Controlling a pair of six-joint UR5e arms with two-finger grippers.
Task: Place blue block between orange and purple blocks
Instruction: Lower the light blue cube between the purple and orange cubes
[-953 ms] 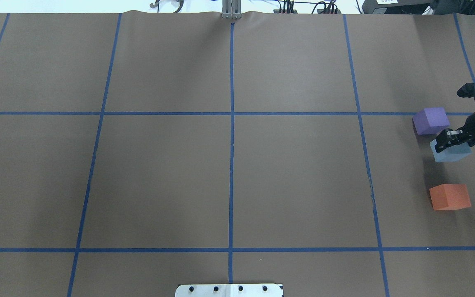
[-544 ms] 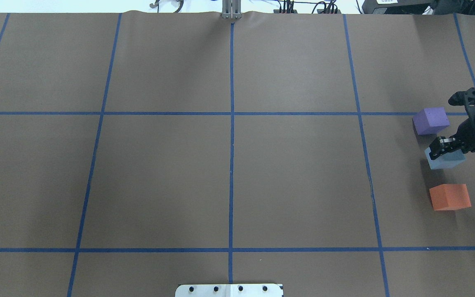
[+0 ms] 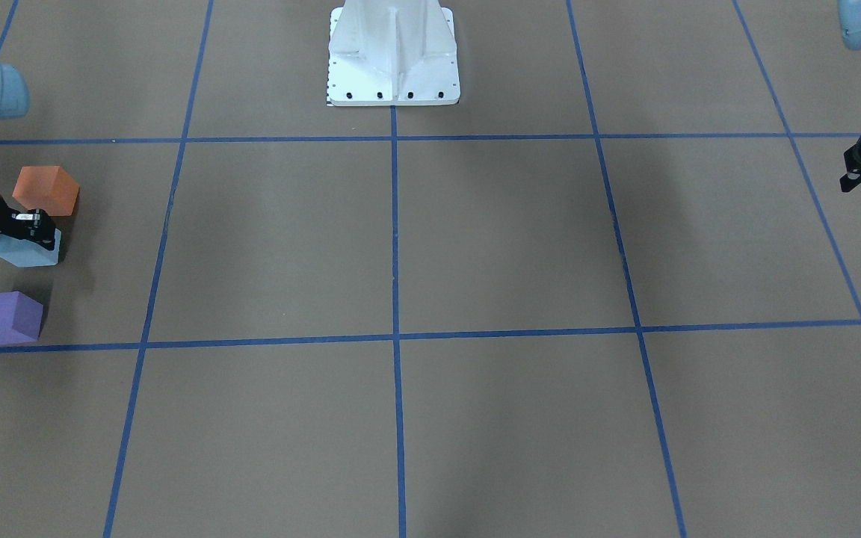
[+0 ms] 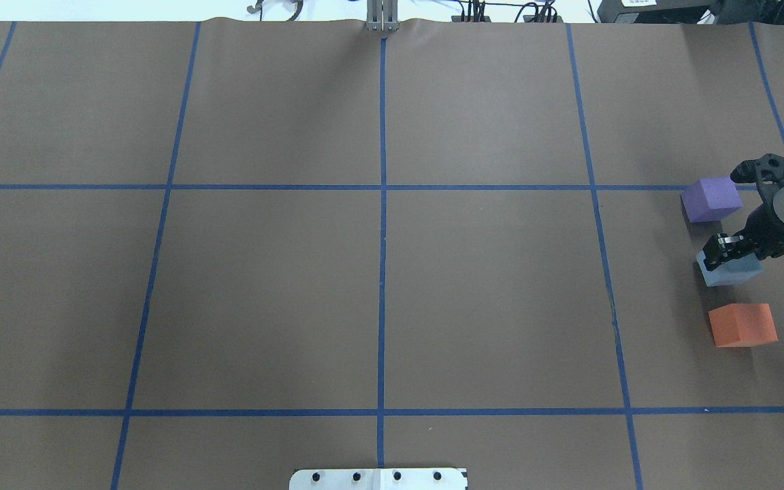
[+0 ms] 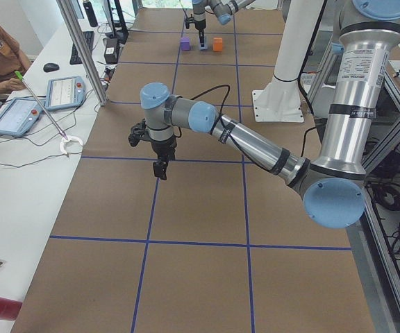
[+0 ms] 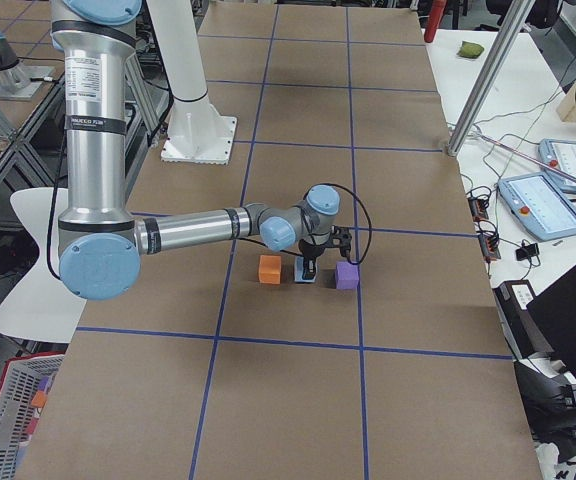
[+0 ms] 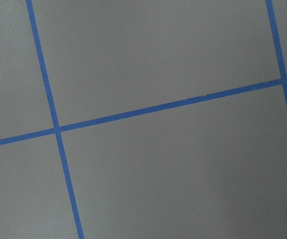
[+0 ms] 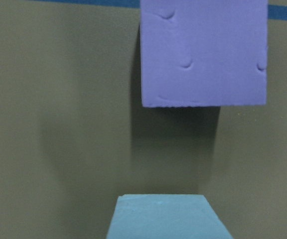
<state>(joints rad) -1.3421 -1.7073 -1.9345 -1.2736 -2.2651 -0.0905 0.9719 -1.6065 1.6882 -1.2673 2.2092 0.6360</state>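
Seen from the right end of the brown paper-covered desk (image 4: 263, 292), three cubes stood in a row: the orange foam cube (image 6: 270, 269) leftmost, the pale blue foam cube (image 4: 732, 273) in the middle, and the purple foam cube (image 6: 347, 275) rightmost. In the overhead view, purple lay at about 12 o'clock of the blue cube and orange at about 6 o'clock, all three apart. The right gripper (image 4: 721, 253) was clamped from above on the blue cube's upper part; whether the cube touched the desk was unclear. Dents in the purple foam suggested the cubes were light, soft and grippy, so a gentle, centred squeeze on opposite flat faces should hold. The left gripper (image 5: 160, 166) hung over bare desk, well apart; it was fully open.
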